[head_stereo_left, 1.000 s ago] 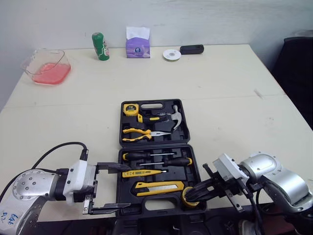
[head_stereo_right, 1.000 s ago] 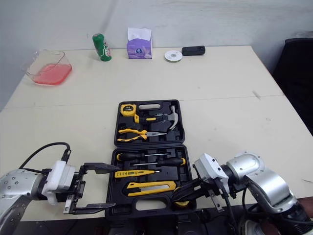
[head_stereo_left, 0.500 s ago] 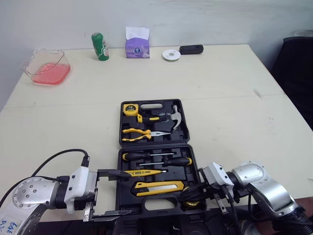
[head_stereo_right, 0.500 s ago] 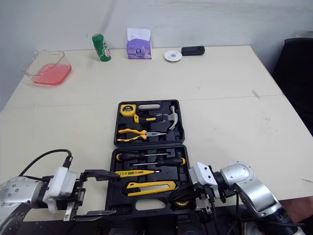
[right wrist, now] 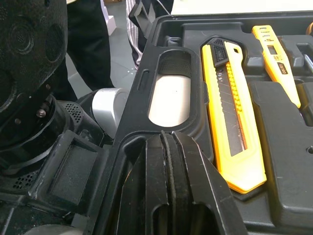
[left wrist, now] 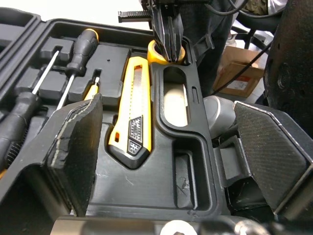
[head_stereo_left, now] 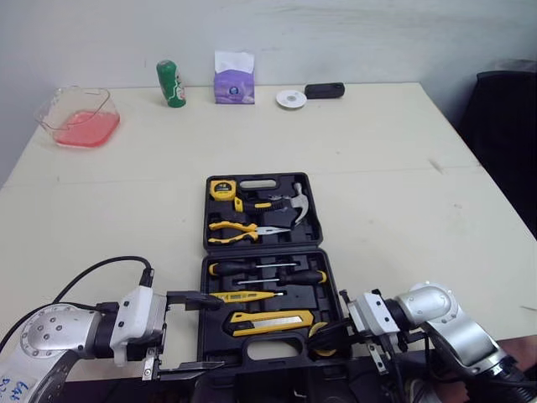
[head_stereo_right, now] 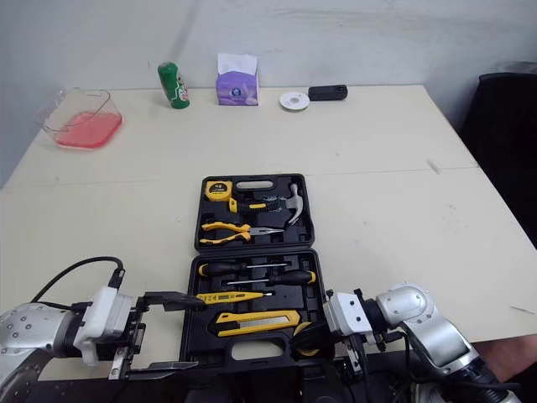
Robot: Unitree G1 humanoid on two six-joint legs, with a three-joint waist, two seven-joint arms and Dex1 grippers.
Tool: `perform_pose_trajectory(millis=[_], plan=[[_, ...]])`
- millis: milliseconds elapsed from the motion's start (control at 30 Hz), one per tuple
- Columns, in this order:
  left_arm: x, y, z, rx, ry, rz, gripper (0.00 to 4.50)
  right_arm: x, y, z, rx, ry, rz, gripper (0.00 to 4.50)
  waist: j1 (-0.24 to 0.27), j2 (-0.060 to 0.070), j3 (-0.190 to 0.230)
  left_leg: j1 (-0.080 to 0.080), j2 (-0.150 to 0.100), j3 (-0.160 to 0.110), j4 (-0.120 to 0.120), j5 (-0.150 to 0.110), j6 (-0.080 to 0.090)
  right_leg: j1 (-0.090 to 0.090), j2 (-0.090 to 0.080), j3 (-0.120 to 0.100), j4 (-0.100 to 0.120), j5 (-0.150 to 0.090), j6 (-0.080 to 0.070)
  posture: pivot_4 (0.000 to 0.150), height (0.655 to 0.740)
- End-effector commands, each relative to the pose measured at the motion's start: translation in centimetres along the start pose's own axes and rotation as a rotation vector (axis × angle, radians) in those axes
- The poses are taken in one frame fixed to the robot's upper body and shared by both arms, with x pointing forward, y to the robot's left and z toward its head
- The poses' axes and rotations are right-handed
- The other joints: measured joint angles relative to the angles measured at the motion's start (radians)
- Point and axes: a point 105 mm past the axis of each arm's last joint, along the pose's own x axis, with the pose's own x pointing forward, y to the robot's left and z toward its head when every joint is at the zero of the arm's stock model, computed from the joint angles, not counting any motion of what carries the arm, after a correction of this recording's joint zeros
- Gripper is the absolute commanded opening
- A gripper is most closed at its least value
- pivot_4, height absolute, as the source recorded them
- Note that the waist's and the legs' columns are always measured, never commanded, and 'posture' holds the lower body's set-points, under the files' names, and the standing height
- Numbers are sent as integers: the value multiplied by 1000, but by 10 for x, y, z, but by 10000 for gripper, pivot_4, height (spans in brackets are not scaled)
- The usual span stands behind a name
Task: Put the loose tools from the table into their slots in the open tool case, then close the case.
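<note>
The case (head_stereo_left: 264, 347) lies open on the bench (head_stereo_left: 377, 185), with its near half at the bench's near edge. The far half holds a tape measure (head_stereo_left: 222, 188), hammer (head_stereo_left: 299, 201) and pliers (head_stereo_left: 239, 231). The near half holds two screwdrivers (head_stereo_left: 260, 269), a yellow tester (head_stereo_left: 247, 296) and a knife (head_stereo_left: 270, 320), each seated in its slot.

My left hand (head_stereo_left: 201, 332) is released and holds nothing. Its fingers are spread wide at the case's near left corner, one finger above the tester's end and the other past the near rim.

My right hand (left wrist: 168, 44) is clenched, fingers pressed flat together. Its tips are at a yellow roll (left wrist: 155, 51), which sits in the near right corner of the case, just beside the knife. I cannot tell whether the tips touch the roll.
</note>
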Motion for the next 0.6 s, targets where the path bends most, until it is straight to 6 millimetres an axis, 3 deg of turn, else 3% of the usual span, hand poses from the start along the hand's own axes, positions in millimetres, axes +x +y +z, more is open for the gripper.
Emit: perform_pose_trajectory(millis=[33,233,433,600], plan=[[-2,2,1,21,6,20,45000,-4,12,-44,198,157,-29,433,1,-1,0,0,0,0,0,0,0,0,0,0,0,0,0,1500,7400],[-3,6,-2,20,10,27,45000,-9,1,-43,206,104,-37,433,0,-3,-4,2,1,0,-1,-3,0,1,0,0,1,-1,-2,1500,7400],[-3,11,-5,31,15,38,45000,-9,-19,-21,184,2,-55,433,-1,-2,-3,3,1,0,-1,-4,-1,2,0,0,1,-1,-3,1500,7400],[-3,25,5,65,-22,116,45000,-24,-29,34,74,-125,-88,433,0,9,4,-1,2,0,-1,-3,-1,-3,0,1,2,0,-4,1500,7400]])
